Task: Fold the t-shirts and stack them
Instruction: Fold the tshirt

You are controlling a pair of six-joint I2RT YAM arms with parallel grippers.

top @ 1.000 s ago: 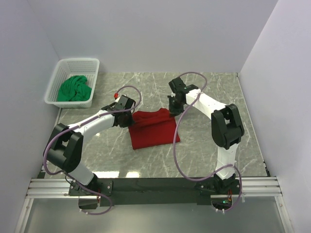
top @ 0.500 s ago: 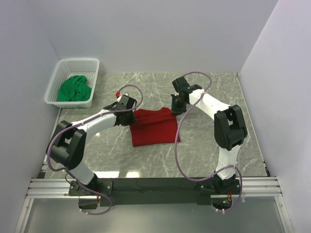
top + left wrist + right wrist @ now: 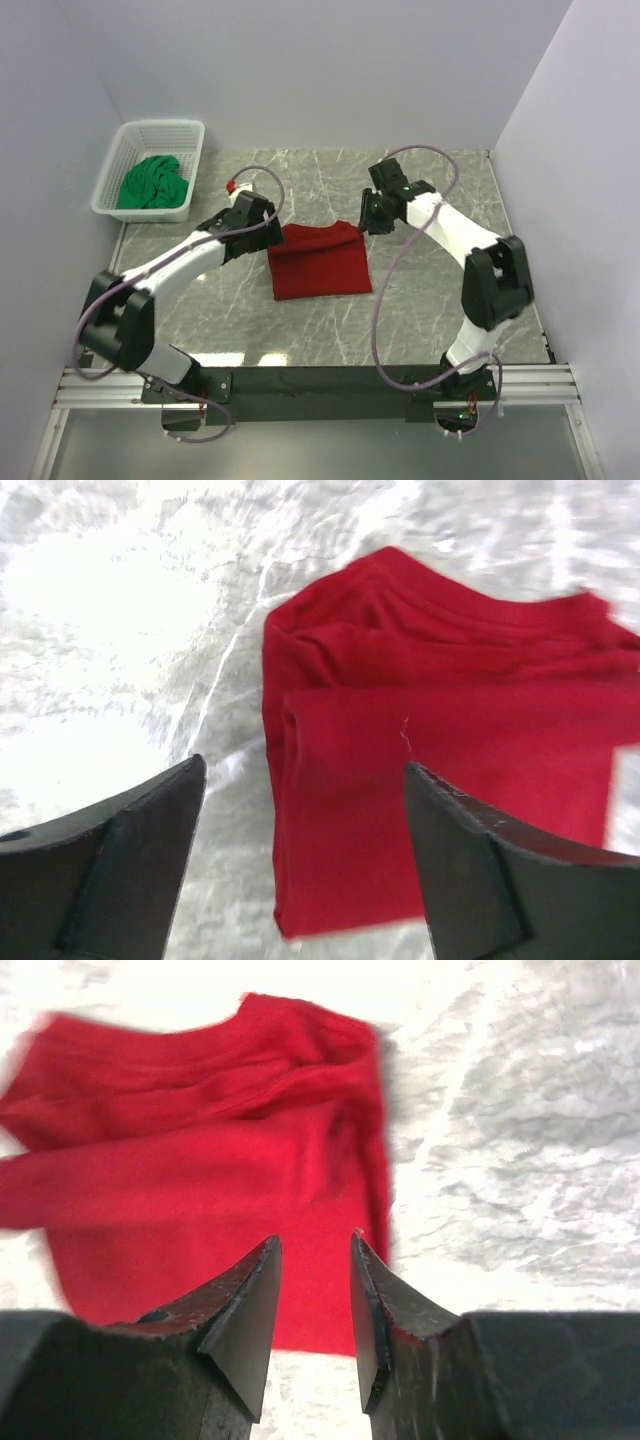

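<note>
Left gripper (image 3: pixel 302 770): jaws wide apart, empty, at red tee (image 3: pixel 320 262) left edge. Right gripper (image 3: pixel 315 1242): jaws narrowly apart, empty, at its right edge. Tee lies folded on table (image 3: pixel 430 310). Green tee (image 3: pixel 152 182) bunched in basket (image 3: pixel 160 128).

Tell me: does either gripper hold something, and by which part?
Nothing is held. The left gripper and right gripper are empty; the red shirt lies below them.

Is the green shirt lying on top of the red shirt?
No, the green shirt sits bunched in the white basket, away from the red shirt.
</note>
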